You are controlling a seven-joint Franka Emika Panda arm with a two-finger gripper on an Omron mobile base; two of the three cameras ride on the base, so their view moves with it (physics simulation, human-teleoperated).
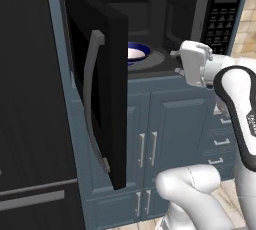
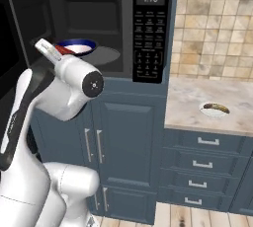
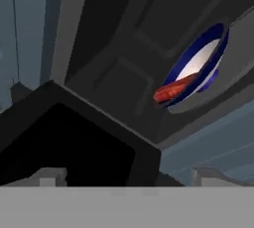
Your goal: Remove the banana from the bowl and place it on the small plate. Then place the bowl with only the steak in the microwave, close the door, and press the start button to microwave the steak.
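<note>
end effector: just outside the microwave mouth, fingers barely visible, can't tell how far open, nothing seen in it
door: swung open (handle facing out)
bowl: inside microwave on turntable
steak: in bowl
banana: on small plate, bench to the right

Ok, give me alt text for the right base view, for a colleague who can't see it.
An open black microwave holds a blue bowl with a steak on its turntable, the white robot arm raised in front. To the right, a banana lies on a small plate on the marble counter above blue-grey drawers.
</note>
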